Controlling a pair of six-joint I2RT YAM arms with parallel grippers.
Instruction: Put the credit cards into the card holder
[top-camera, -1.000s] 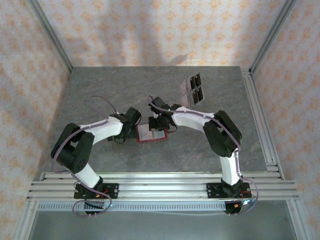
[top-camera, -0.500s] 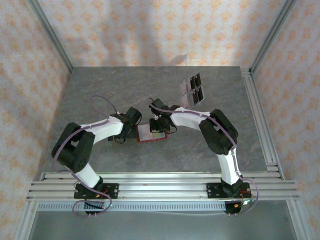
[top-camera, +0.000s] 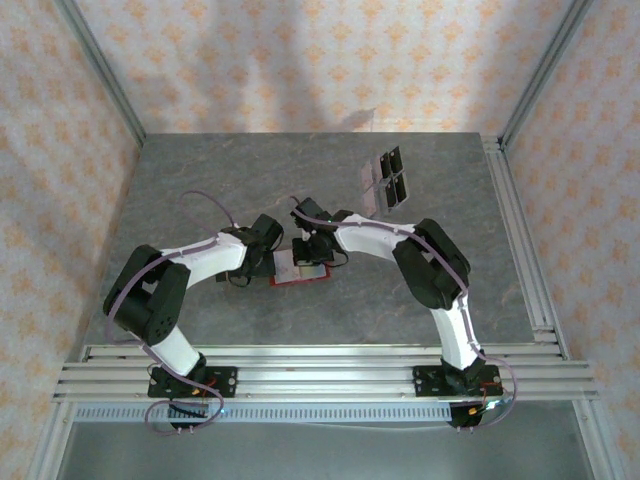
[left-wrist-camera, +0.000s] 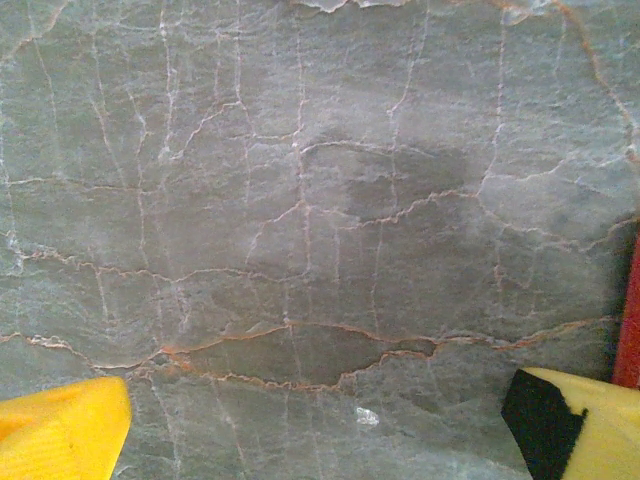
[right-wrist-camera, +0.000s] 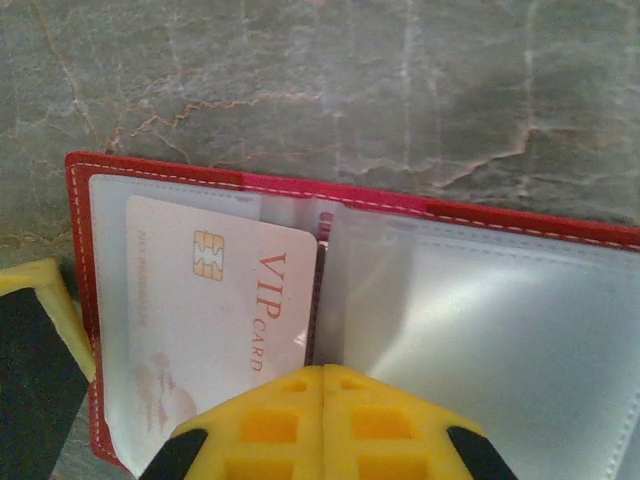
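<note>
Card holder (top-camera: 302, 268) is laid open, lining up, on the table (top-camera: 200, 180) between the two grippers. In the right wrist view a VIP card (right-wrist-camera: 215, 300) is seen in the left pocket, apparently almost fully in, its edge just beside the spine fold. Right gripper (right-wrist-camera: 322, 380) is closed on nothing, tips set at the card's near edge by the spine. Left gripper (left-wrist-camera: 320, 425) is spread wide over bare table just beside the holder's red edge; contact can't be told. Step is judged as seating the card: closed tips are best used as a flat pusher, kept low, driven along the pocket and away from the spine. The holder should be braced by the left fingers against sliding. Snagging on the pocket lip is the risk.
</note>
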